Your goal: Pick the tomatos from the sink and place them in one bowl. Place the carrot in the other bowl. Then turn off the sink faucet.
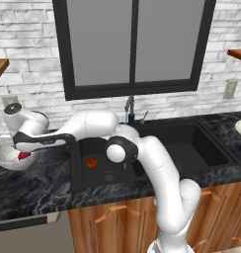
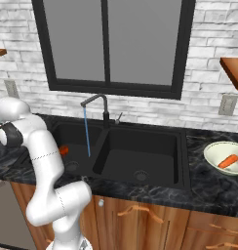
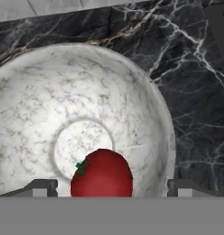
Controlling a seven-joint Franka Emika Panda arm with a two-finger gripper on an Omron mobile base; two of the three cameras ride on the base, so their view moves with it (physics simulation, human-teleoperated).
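Gripper [image 3: 111, 186] over marbled bowl [image 3: 49, 105], fingers apart, tomato [image 3: 101, 174] between them, lower centre. Second tomato [image 1: 91, 162] in sink [image 1: 157, 148]. Carrot [image 2: 229, 160] in cream bowl [image 2: 216, 158], right. Faucet [image 2: 94, 101] running.

One tomato [image 3: 101, 173] lay in the bowl [image 1: 9, 160] on the counter [image 1: 38, 183] left of the sink [image 2: 135, 146]. Another tomato [image 1: 91, 162] sat in the sink's left basin. The carrot [image 2: 229, 161] lay in the other bowl [image 2: 216, 154], right of the sink.
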